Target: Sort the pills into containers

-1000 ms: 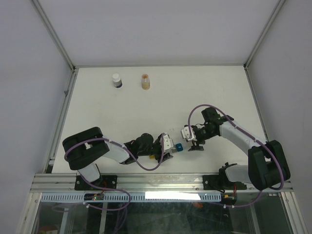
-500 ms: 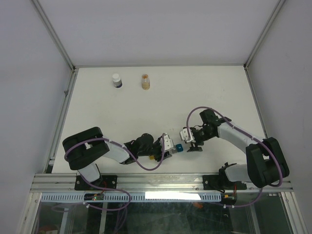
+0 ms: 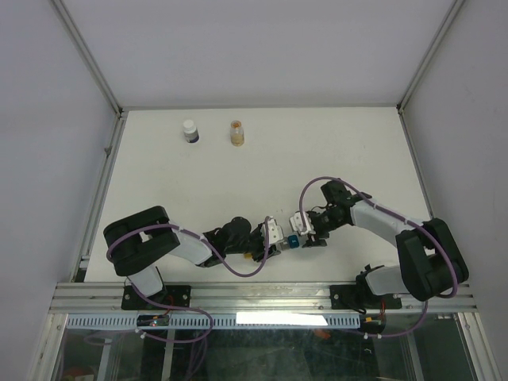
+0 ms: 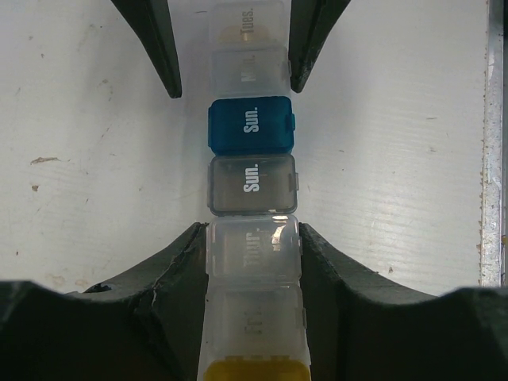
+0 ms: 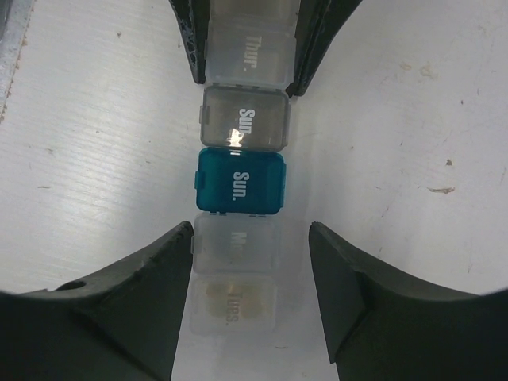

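Observation:
A short strip of pillbox containers lies on the white table: a yellow cube, clear ones, a grey "Sun." cube, a blue "Sun." cube and clear cubes at the far end. My left gripper is shut on the clear "Thur." cube. My right gripper is open and straddles the clear end cubes past the blue cube. The "Tues." cube shows tan pills inside. In the top view both grippers meet at the strip. The clear vial of orange pills stands far back.
A small white-capped dark bottle stands left of the vial at the back. A metal rail runs along the table's near edge close to the strip. White walls enclose the table on three sides.
My right gripper has lowered a little at the strip, and now straddles its end cubes. The left gripper and strip have barely moved.

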{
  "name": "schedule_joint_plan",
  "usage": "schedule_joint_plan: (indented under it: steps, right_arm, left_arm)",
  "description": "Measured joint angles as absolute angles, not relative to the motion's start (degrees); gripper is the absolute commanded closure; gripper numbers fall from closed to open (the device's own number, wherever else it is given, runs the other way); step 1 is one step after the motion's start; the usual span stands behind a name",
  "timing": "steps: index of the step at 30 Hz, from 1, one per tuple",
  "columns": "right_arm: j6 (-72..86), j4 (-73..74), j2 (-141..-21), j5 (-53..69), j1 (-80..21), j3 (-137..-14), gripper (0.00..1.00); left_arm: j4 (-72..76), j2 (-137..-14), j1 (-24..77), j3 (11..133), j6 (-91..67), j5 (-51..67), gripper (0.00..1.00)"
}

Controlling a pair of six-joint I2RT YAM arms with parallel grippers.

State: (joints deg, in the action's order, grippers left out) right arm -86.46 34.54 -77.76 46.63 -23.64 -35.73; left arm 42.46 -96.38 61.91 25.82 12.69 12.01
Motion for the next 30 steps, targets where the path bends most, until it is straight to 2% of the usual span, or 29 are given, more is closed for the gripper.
schedule_joint_plan:
  steps: [6, 11, 18, 23, 30]
  right_arm:
    - [-86.5, 34.6, -78.0, 46.1, -24.1, -35.7, 0.43]
    - [-86.5, 34.6, -78.2, 45.5, -24.3, -35.7, 0.48]
    - [-86.5, 34.8, -78.2, 45.4, -24.4, -35.7, 0.59]
    - [-86.5, 35.0, -78.2, 45.5, -24.4, -35.7, 0.71]
    - [-84.3, 37.8, -79.8, 46.3, -23.7, -37.6, 0.79]
  left_arm:
    - [42.4, -96.4, 61.9, 25.9, 12.7, 11.9, 0.69]
    - [42.4, -96.4, 61.9, 25.9, 12.5, 11.7, 0.71]
    - [42.4, -96.4, 61.9, 25.9, 12.0, 11.2, 0.75]
    - [42.1, -96.4, 61.9, 26.1, 11.7, 11.1, 0.80]
    - [41.8, -96.4, 61.9, 26.2, 11.6, 11.8, 0.87]
